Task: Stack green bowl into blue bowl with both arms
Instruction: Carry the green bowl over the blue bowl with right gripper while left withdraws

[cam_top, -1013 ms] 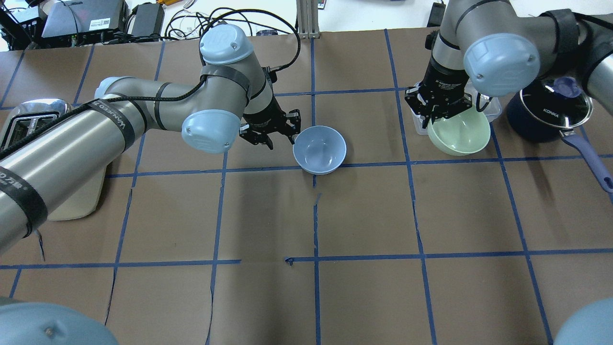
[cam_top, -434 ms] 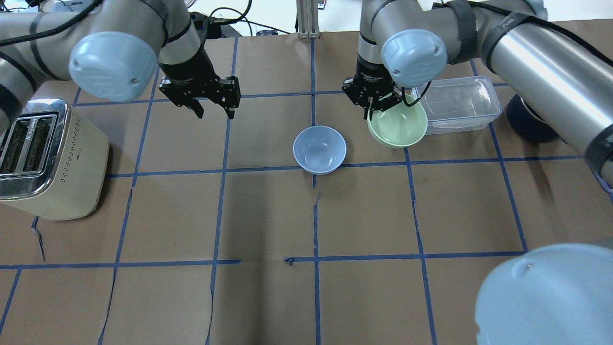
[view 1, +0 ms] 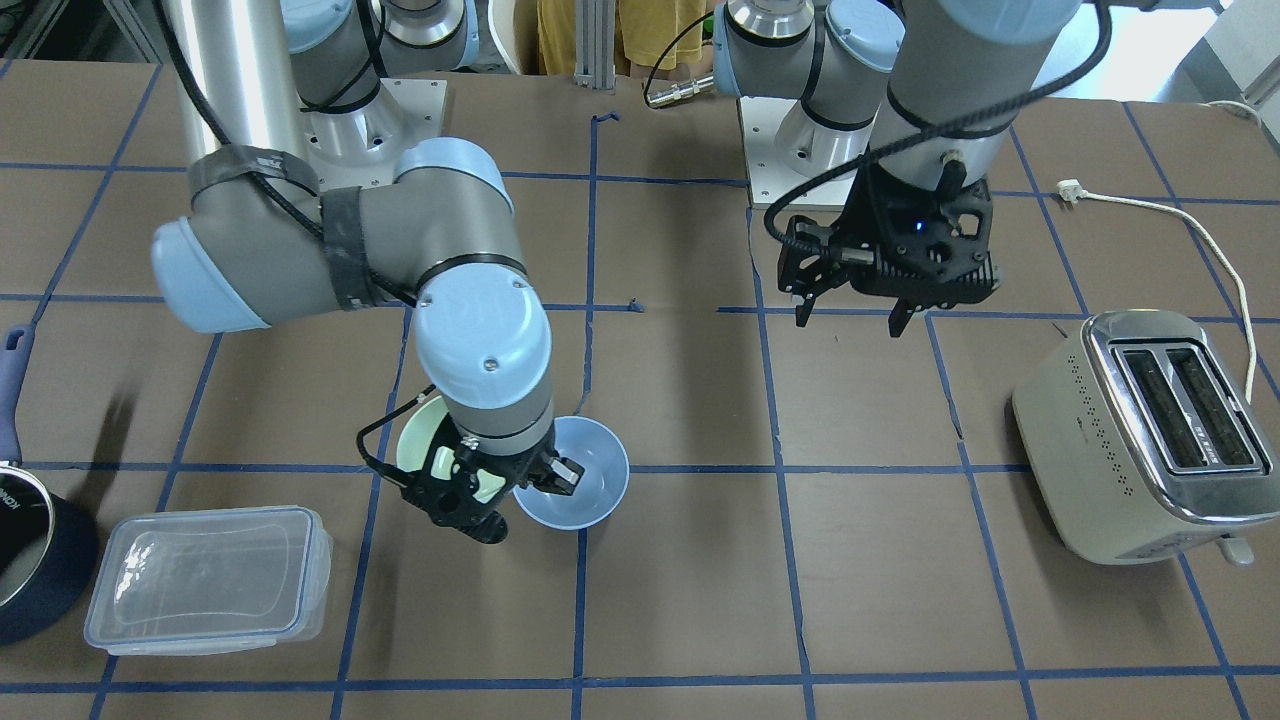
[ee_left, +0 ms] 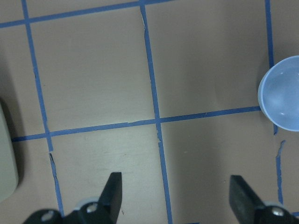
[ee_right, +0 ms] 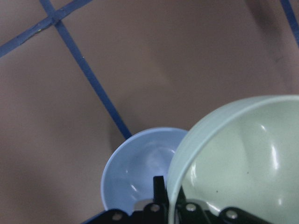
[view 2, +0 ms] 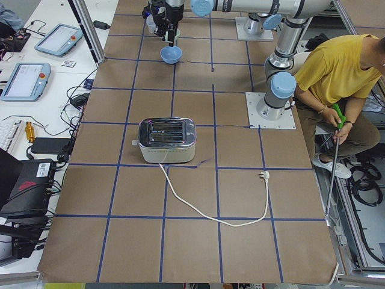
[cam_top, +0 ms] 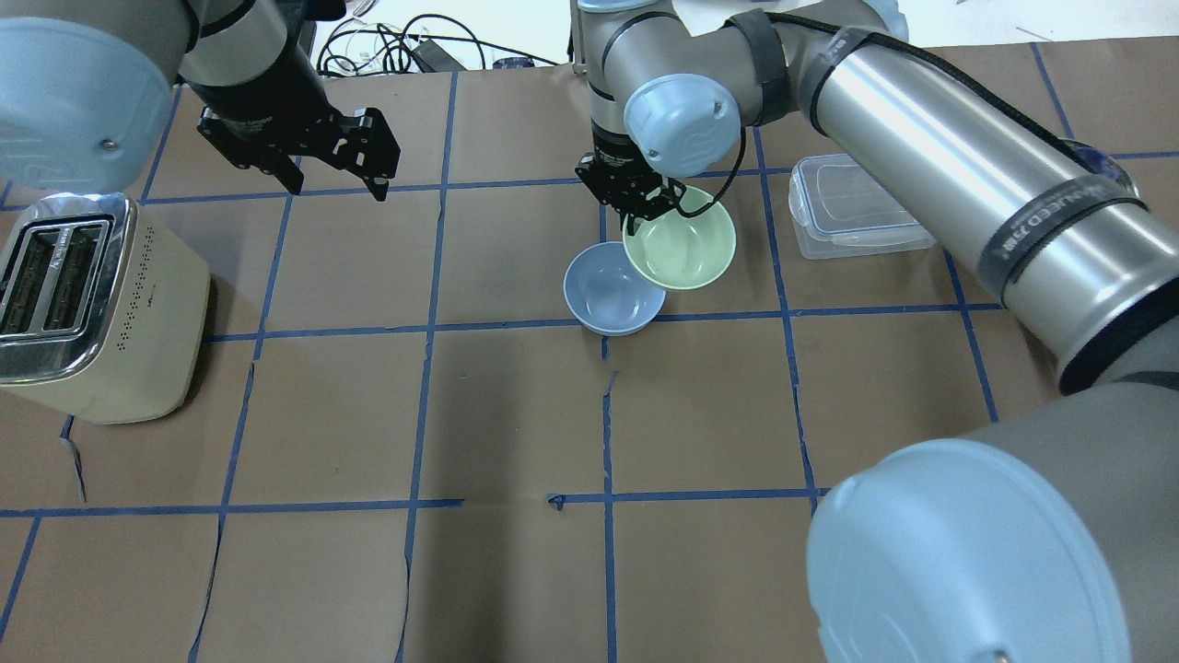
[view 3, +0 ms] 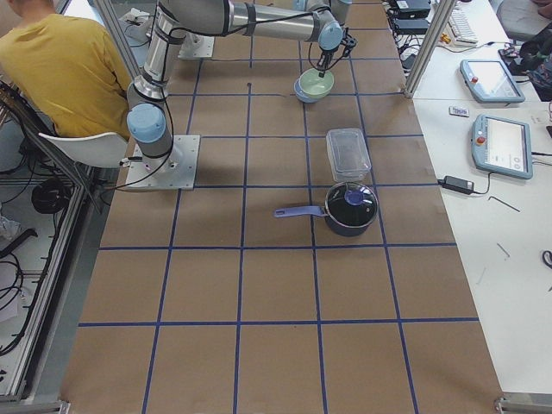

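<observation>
The blue bowl (cam_top: 603,299) stands upright on the table's middle. My right gripper (cam_top: 636,207) is shut on the far-left rim of the green bowl (cam_top: 683,244) and holds it tilted, just above and overlapping the blue bowl's far right rim. In the right wrist view the green bowl (ee_right: 243,158) hangs beside the blue bowl (ee_right: 140,168). In the front view the green bowl (view 1: 420,445) is partly hidden behind the right wrist, next to the blue bowl (view 1: 590,490). My left gripper (cam_top: 336,184) is open and empty, well to the left of the bowls, raised; it also shows in the front view (view 1: 850,320).
A cream toaster (cam_top: 92,304) stands at the left, its cord (view 1: 1180,215) trailing toward the robot. A clear lidded plastic container (cam_top: 852,207) sits right of the bowls. A navy pot (view 3: 349,207) stands beyond it. A seated person (view 2: 337,72) is behind the robot.
My right arm has carried the green bowl leftward from near the pot to over the blue bowl's rim. My left gripper has drawn away from the blue bowl, to the left and farther back.
</observation>
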Robot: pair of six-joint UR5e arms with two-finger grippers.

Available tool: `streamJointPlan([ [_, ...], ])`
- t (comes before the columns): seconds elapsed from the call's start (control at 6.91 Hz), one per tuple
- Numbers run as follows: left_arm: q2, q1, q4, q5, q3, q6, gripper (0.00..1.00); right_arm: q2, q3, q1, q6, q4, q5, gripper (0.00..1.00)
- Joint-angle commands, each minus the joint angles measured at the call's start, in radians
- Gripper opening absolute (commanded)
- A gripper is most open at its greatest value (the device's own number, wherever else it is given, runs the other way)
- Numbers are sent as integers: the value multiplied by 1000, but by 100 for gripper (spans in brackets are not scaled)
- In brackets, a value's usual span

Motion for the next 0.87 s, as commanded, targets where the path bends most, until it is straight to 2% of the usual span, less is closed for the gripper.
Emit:
streamJointPlan([
  [0.0, 12, 9, -6, 0, -8, -8, 100, 62, -43, 66, 83, 2, 0, 0],
  [0.43, 9, 35, -7, 1, -9, -8, 100, 84, -43, 85, 90, -1, -2, 0],
  [0.58, 9, 33, -6, -2, -9, -8, 100, 88, -43, 84, 56, -12, -5, 72],
  [0.72, 6, 35, -6, -6, -8, -2, 100, 89, -40, 84, 1, -32, -15, 98],
])
